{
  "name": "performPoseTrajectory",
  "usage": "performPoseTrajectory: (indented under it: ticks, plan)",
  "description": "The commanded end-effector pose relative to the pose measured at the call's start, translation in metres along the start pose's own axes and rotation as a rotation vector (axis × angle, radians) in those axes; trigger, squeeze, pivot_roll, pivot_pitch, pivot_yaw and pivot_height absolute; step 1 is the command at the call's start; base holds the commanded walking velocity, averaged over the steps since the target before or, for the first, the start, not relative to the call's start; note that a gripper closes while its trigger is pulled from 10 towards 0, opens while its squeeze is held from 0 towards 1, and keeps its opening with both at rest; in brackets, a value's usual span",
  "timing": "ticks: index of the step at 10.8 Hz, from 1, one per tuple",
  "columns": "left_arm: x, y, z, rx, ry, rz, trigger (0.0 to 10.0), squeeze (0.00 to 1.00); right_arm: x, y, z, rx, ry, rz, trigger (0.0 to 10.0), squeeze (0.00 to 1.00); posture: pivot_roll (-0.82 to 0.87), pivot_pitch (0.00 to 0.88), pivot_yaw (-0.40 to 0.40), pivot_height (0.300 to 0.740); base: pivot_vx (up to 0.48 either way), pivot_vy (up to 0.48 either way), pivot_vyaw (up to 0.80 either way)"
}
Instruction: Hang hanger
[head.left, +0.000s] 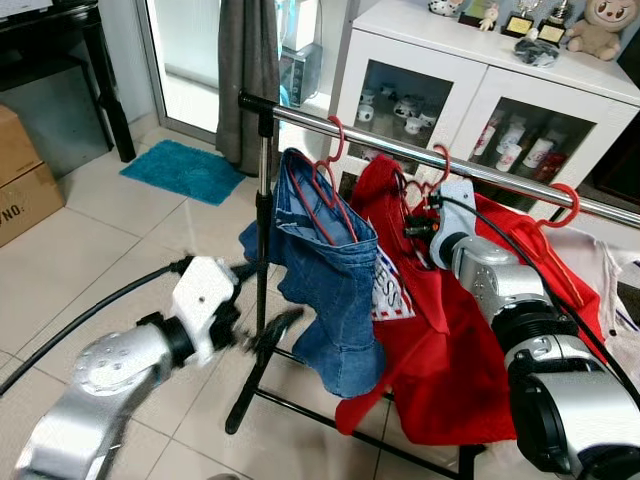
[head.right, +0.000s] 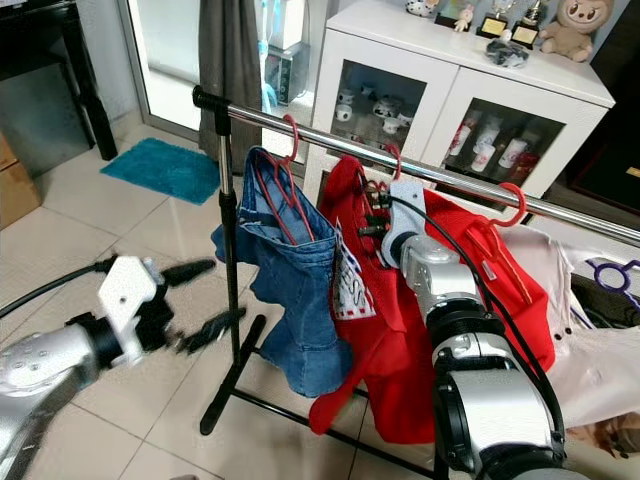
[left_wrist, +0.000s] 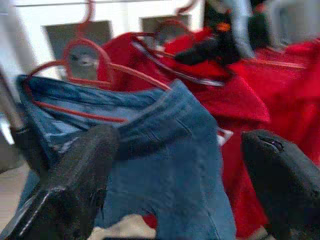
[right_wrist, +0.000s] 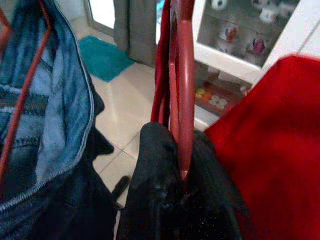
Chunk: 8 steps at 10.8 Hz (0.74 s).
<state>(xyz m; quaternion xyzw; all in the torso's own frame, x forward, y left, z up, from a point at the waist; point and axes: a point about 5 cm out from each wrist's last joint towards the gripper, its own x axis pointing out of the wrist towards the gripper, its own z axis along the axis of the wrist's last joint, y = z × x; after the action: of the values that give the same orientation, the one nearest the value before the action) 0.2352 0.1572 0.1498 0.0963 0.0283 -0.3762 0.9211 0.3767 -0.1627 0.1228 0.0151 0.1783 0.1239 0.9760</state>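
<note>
A chrome rail (head.left: 520, 180) on a black post (head.left: 262, 210) carries red hangers. One red hanger (head.left: 335, 140) holds a blue denim garment (head.left: 335, 290). Beside it, a second red hanger (right_wrist: 185, 100) carries a red shirt (head.left: 450, 350) and hooks over the rail. My right gripper (head.left: 420, 218) is shut on that hanger's neck just under the rail; the right wrist view has both fingers pinched on the red wire (right_wrist: 182, 172). My left gripper (head.left: 268, 298) is open, low beside the post, facing the denim (left_wrist: 170, 150) with nothing between its fingers.
A white glass-door cabinet (head.left: 480, 110) stands behind the rail. The rack's black base (head.left: 300, 405) lies on the tiled floor. A teal mat (head.left: 185, 168), a grey curtain (head.left: 248, 70) and cardboard boxes (head.left: 25, 180) are at the left. A third red hanger (head.left: 565, 205) and pale clothes (head.right: 600, 330) hang on the right.
</note>
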Motion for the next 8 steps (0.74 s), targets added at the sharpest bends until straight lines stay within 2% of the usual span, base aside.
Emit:
performPoseTrajectory:
  ticks: [1,2,4,5,7,8]
  plan:
    - [0.003,0.002,0.000,0.000,0.000,0.032,10.0,0.00,-0.004,-0.006,0.010,0.007,-0.041,-0.004,0.0,0.00,0.04,0.000,-0.129,0.740,0.000,0.000,0.00]
    - [0.008,0.007,-0.006,-0.019,0.043,0.123,10.0,0.00,-0.007,-0.006,0.011,0.008,-0.069,-0.012,0.0,0.00,0.02,0.000,-0.120,0.740,0.000,0.000,0.00]
    - [0.018,0.009,-0.004,-0.026,0.003,0.217,10.0,0.00,-0.024,-0.003,0.023,-0.005,-0.227,0.004,0.0,0.00,-0.01,0.000,-0.113,0.740,0.000,0.000,0.00]
    - [0.021,0.008,-0.006,-0.042,0.004,0.250,10.0,0.00,-0.034,-0.002,0.019,-0.043,-0.243,-0.023,0.0,0.00,-0.03,0.000,-0.109,0.740,0.000,0.000,0.00]
    - [0.024,0.001,-0.009,-0.075,0.014,0.299,10.0,0.00,-0.051,0.013,0.002,-0.079,-0.246,0.043,0.0,0.00,-0.03,0.000,-0.113,0.740,0.000,0.000,0.00]
    - [0.024,-0.001,-0.009,-0.067,0.018,0.299,10.0,0.00,-0.055,0.016,-0.005,-0.083,-0.227,0.057,0.0,0.00,-0.03,0.000,-0.116,0.740,0.000,0.000,0.00]
